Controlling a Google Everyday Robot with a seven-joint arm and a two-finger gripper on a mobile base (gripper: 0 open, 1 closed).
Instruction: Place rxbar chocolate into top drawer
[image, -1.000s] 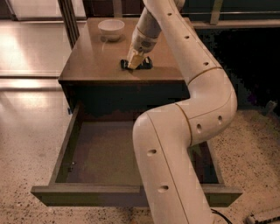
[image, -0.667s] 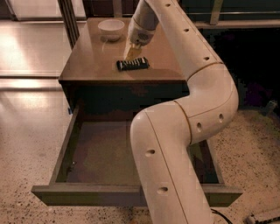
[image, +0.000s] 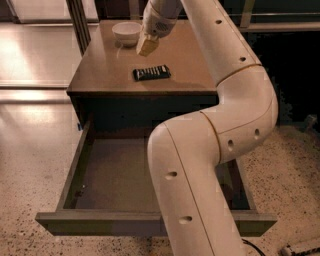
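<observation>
While the bar lies untouched, step in hand: the rise away from it, as I judge it (no part of the placing is done yet).
Small flat black wrapped rxbar chocolate (image: 151, 73) with white marks: flat on the brown wooden cabinet top (image: 100, 75), about mid-width, nearer the front edge than the back, its length running roughly along that edge.
Tan-tipped gripper (image: 147, 46): hangs over the back half of the cabinet top, between bar and bowl, apart from both. It carries nothing, and I cannot tell whether it is spread or pressed together.
Round white bowl (image: 126, 32): by the back edge, toward the left corner.
Wide shallow brown wooden top drawer (image: 117, 172): pulled out below the front edge. Its right part is hidden by the white arm (image: 225, 125).
Next move calls for: a descent toward the front edge, square over the bar's narrow width, then a firm pinch, a lift, and a carry past the front edge into the drawer.
</observation>
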